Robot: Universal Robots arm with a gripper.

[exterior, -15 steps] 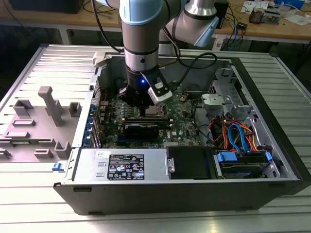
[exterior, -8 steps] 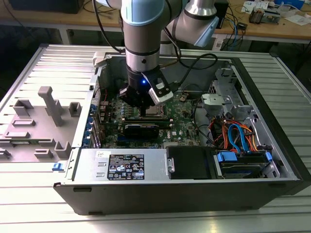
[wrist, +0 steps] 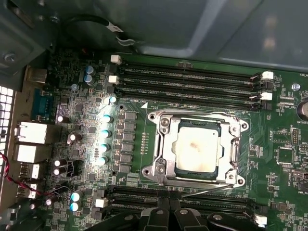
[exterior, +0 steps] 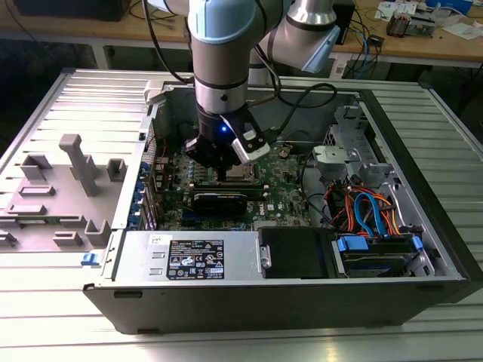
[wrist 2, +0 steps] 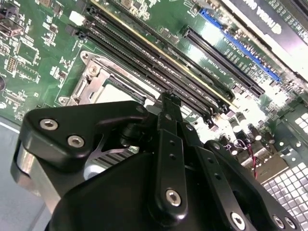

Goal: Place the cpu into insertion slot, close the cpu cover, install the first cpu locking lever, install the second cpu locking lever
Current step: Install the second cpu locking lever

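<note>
The open computer case (exterior: 226,256) is lying on its side, its motherboard (wrist: 144,101) facing up. Near the board's middle, the insertion slot (wrist: 166,166) is holding the cpu (wrist: 198,147), with the cpu cover (wrist: 236,149) lying closed around it. The gripper (exterior: 224,172) is hovering just above, fingers apparently pressed together, holding nothing. Judging by this, a locking lever (wrist: 204,191) needs hooking next; memory slots (wrist: 192,79) are crowding both sides.
</note>
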